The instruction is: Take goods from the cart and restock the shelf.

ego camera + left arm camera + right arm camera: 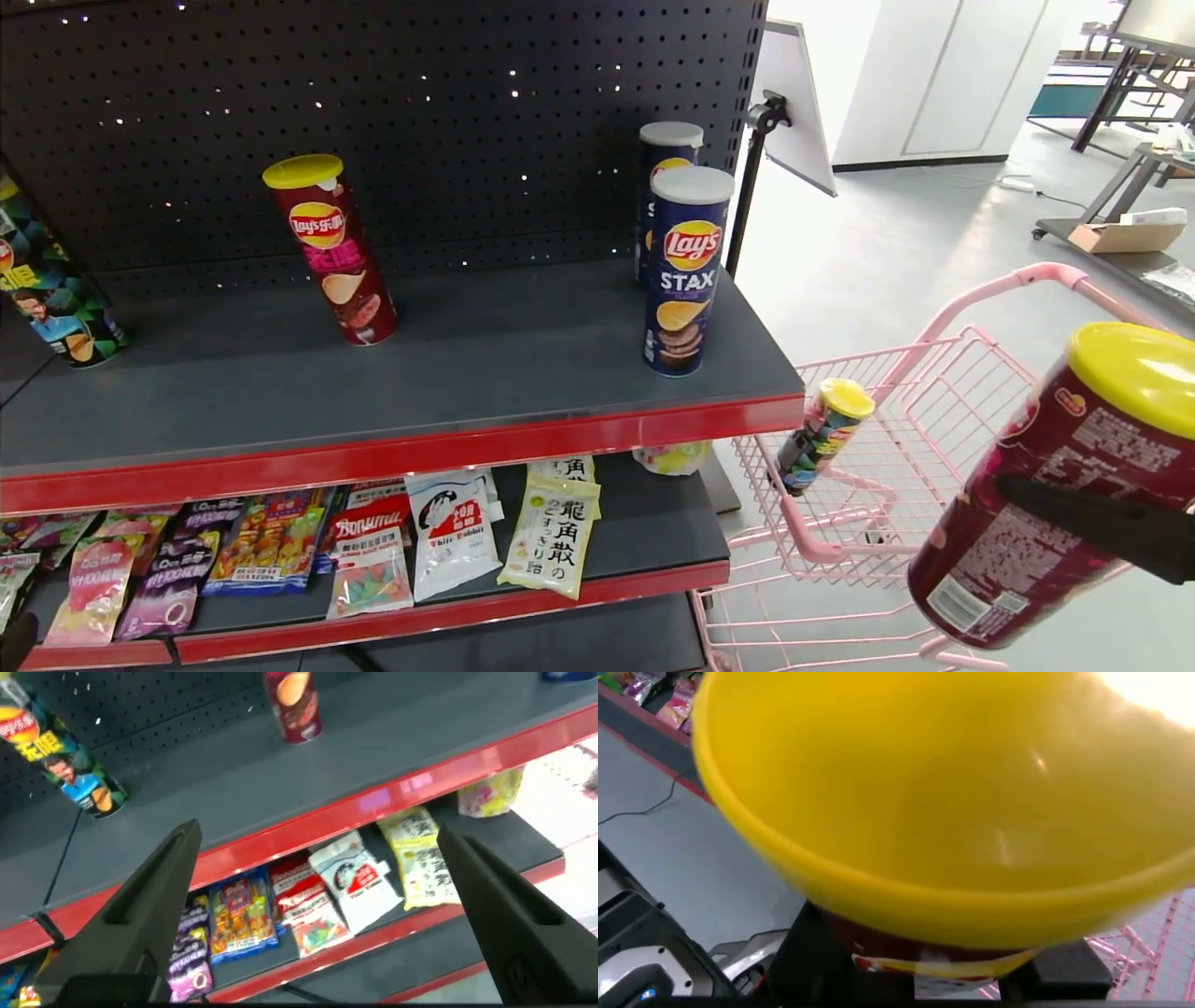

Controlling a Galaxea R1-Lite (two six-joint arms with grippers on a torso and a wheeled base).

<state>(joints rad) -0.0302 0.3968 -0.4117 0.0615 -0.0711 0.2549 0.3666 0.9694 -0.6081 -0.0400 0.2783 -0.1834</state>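
My right gripper (1027,495) is shut on a maroon chip can (1074,439) with a yellow lid, tilted and held over the pink cart (934,373) at the right. In the right wrist view the yellow lid (952,793) looms close, with dark fingers (813,952) on either side of the can below it. Inside the cart leans a colourful can (822,434) with a yellow lid. My left gripper (320,835) is open with nothing in it, in front of the shelf's red edge (374,798).
The upper shelf (467,373) carries a maroon can (331,252), two blue cans (686,271) at its right end and a colourful can (56,289) far left. Snack bags (448,541) lie on the lower shelf. Bare shelf lies between the maroon and blue cans.
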